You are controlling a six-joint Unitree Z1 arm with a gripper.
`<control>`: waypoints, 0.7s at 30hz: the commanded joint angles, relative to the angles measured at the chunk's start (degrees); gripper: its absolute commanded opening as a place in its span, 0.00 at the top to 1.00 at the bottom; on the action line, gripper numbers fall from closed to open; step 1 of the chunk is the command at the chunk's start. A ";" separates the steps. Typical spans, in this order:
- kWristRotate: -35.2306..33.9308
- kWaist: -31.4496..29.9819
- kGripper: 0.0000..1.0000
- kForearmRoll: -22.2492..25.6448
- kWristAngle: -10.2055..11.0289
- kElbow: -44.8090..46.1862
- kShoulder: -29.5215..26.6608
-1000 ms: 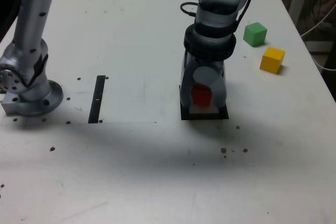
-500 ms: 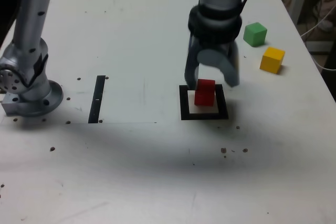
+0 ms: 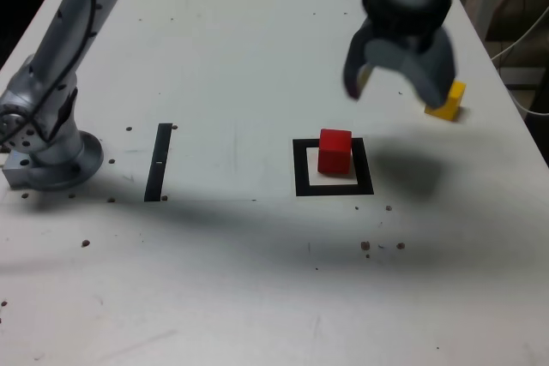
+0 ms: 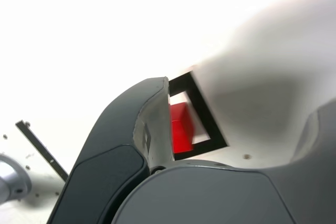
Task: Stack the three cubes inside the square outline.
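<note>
Now the gripper (image 3: 397,83) hangs above the table (image 3: 240,57) with its jaws spread wide and nothing between them — the red cube (image 3: 334,151) sits alone inside the square outline (image 3: 300,169), below and toward the exterior view's left of it. The yellow cube (image 3: 449,102) lies just beyond the gripper on that view's right, partly hidden behind a finger — probably the nearest next pick. No green cube shows.

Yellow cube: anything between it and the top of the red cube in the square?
Nothing visible. Bare table lies between the yellow cube and the red cube in the square outline. The open gripper hangs beside the yellow cube.
</note>
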 commanded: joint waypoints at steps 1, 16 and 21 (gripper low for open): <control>1.97 0.81 0.00 0.71 0.23 -4.59 0.68; 12.09 7.21 0.05 5.68 -0.08 -20.30 13.74; 13.00 7.61 0.10 5.65 0.19 -21.95 16.32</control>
